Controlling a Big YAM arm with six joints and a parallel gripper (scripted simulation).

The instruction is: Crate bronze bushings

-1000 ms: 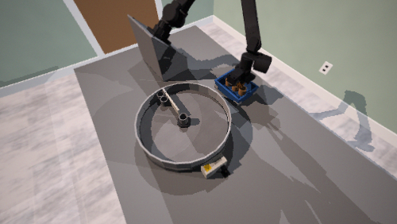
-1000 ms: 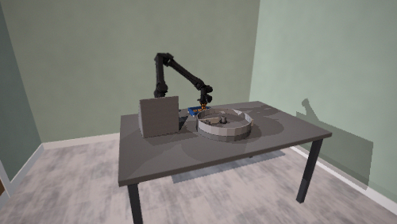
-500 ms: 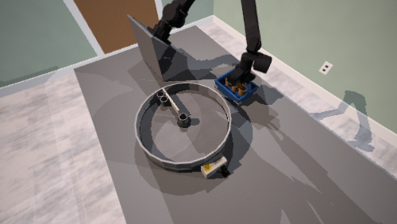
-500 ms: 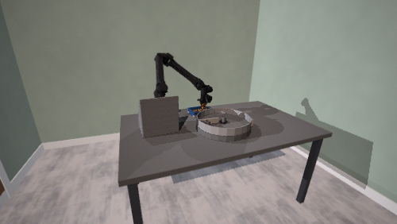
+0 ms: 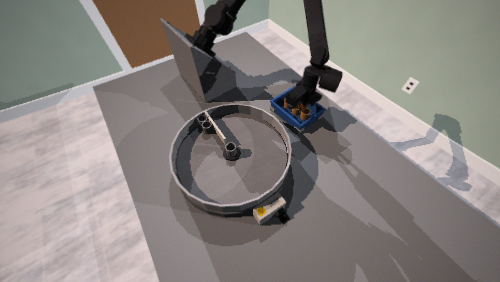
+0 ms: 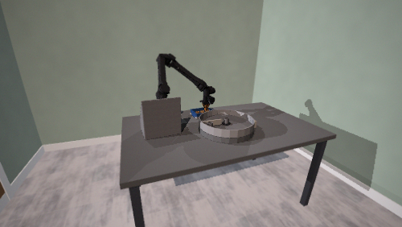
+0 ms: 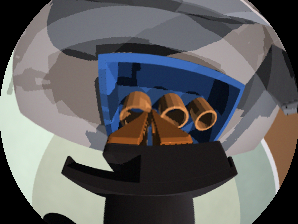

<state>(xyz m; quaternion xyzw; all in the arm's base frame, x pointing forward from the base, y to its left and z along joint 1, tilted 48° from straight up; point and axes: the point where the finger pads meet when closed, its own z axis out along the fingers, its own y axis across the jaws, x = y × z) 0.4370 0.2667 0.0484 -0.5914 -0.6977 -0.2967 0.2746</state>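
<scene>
Three bronze bushings (image 7: 172, 110) show inside the blue crate (image 7: 109, 86) in the wrist view, where the gripper (image 7: 150, 129) clamps one; the top view adds steel bushings (image 5: 230, 149) on the turntable (image 5: 200, 200).

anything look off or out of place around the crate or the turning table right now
Nothing stands out. The gripper is shut on a bronze bushing inside the blue crate, beside two more. The three steel bushings sit upright on the turning table; nothing appears spilled on the tabletop.

- I count three bronze bushings (image 7: 172, 111) in the one blue crate (image 5: 280, 106).
- I count three steel bushings (image 5: 231, 149) on the single turning table (image 5: 200, 200).
</scene>
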